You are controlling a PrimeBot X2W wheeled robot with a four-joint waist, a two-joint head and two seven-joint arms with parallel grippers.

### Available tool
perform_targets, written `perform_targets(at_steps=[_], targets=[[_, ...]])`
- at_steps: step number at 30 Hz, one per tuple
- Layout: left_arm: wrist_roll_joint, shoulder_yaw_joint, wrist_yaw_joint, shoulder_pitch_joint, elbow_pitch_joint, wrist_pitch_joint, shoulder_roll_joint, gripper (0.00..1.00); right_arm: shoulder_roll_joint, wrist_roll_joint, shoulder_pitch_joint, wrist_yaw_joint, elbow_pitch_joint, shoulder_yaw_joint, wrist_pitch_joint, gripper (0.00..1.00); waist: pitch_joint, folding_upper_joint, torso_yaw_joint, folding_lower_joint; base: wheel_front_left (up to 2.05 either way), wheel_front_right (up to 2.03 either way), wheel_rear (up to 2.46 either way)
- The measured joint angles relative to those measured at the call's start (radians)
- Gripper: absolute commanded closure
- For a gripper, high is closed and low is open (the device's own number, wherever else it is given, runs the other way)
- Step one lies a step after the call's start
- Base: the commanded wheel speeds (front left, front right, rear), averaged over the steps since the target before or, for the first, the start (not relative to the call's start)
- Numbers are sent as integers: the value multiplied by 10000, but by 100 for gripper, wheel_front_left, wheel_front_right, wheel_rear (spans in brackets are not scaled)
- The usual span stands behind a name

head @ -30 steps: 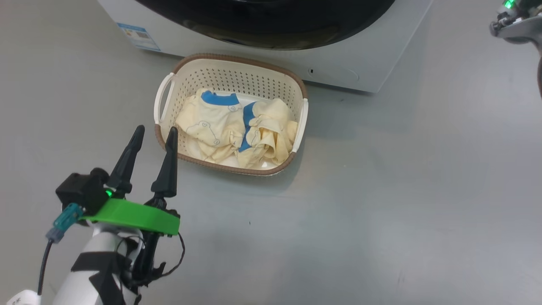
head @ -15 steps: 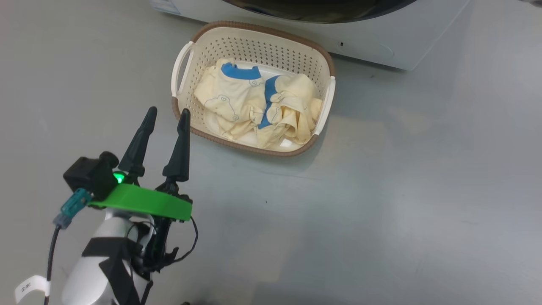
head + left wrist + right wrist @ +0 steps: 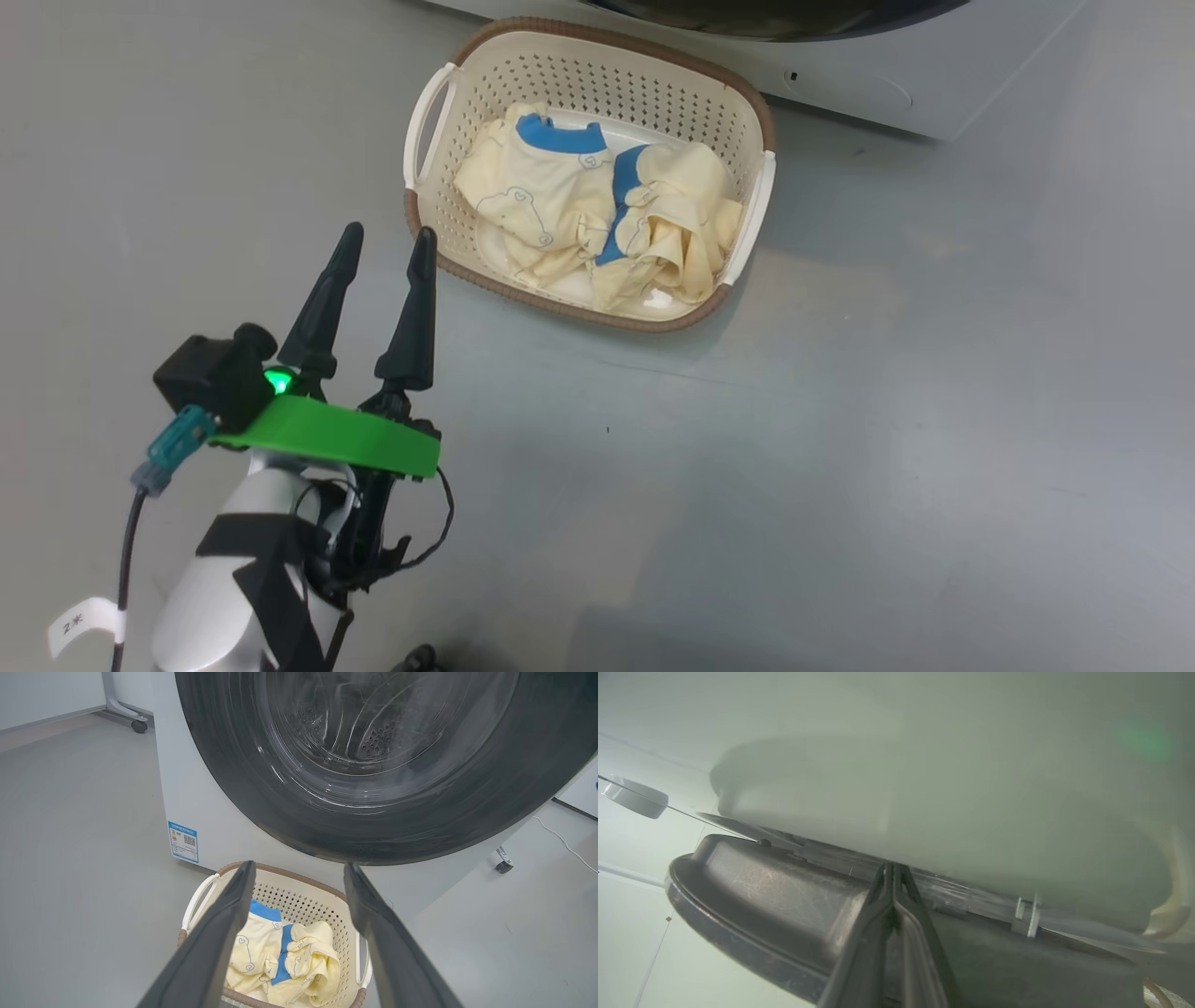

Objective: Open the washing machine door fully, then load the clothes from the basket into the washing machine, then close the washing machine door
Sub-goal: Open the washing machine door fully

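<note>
Grey floor (image 3: 840,420) fills most of the head view, and the whole picture has slid. That's the camera turning, not the things moving, so the washing machine (image 3: 840,79) is now just a white strip along the top. The left gripper (image 3: 388,231) hangs with jaws spread wide and empty, same as a second ago. The basket (image 3: 607,89) sits just beyond its nearer fingertip, with the clothes (image 3: 597,219) heaped inside, untouched. Over to the left wrist view: that basket is framed between the spread fingers, and past the tips looms the washing machine door (image 3: 219,765), drum steel visible through its glass. Ajar or latched, I can't tell from here. Right wrist view: the right gripper (image 3: 893,868) has its jaws pressed together, pinching nothing, tips pointing into the seam between the door's dark edge and the white body. My read is that opening the door is the step in hand, and loading waits.
</note>
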Motion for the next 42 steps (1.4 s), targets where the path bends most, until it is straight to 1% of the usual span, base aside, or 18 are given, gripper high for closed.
perform_targets(at_steps=[7,18,32,42], targets=[[0,23,0,-4,23,0,-31,0,-23,-10,113,-2,-98,405,203,100,-223,0,-38,0,0,0,0],[8,146,0,225,77,-2,-36,0,111,-73,1018,-2,-648,982,562,100,-825,0,-293,0,0,0,0],[107,320,0,1018,56,-40,59,0,541,151,2389,-2,-1106,1563,1141,100,-1839,0,-520,-1,0,0,0],[136,395,0,1200,13,-40,86,0,790,222,3017,-2,-1415,1801,1448,100,-2232,0,-471,-1,0,0,0]])
